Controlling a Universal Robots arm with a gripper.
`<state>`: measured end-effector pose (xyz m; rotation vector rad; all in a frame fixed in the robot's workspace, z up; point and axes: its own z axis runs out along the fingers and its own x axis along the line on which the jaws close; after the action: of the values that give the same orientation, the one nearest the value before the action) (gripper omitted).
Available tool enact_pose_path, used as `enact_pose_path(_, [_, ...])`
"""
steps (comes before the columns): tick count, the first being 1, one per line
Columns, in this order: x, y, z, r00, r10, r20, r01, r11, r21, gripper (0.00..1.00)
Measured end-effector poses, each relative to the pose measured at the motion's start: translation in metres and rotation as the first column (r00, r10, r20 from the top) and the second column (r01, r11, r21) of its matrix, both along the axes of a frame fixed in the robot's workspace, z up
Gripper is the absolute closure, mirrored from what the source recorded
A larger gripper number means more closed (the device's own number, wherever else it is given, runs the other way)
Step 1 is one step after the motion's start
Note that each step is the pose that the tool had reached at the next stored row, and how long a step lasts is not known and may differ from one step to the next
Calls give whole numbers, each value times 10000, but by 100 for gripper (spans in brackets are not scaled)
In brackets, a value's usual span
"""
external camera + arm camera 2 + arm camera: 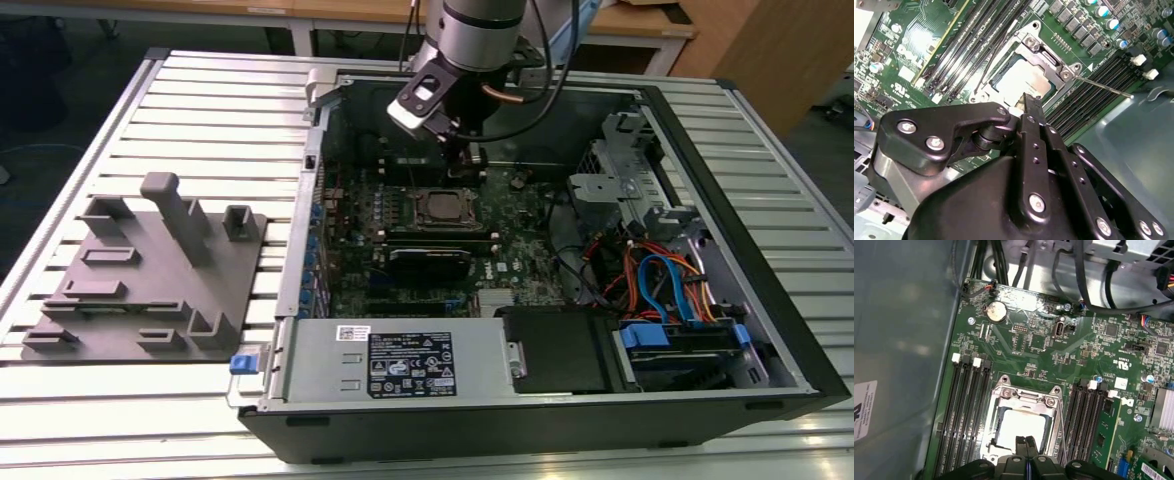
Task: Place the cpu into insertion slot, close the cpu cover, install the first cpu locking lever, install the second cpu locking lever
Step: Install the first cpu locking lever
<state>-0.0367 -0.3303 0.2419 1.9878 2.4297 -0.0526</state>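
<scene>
The cpu [1021, 80] [1021, 429] lies with its dull silver top up in the insertion slot [441, 208] on the green motherboard. The cpu cover [1024, 396] [1046, 55], a silvery frame, lies flat around the chip. A thin wire locking lever [1104, 86] sticks out sideways from one corner of the socket. A second thin lever [996, 52] runs along the socket beside the memory slots. My gripper [461, 152] [1032, 102] [1027, 441] hangs just above the socket's edge, fingers pressed together and holding nothing.
Long black memory slots [966, 405] flank the socket on both sides. An upright circuit card [427, 262] sits nearer the case front. Case walls, cables [654, 275] and a drive cage [621, 185] crowd the exterior view's right. A grey fixture [147, 270] stands outside the case.
</scene>
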Motion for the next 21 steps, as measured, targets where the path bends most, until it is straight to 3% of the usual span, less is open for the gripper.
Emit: enact_pose_path(21, [0,0,0,9996,265,0,-265,9996,0,90])
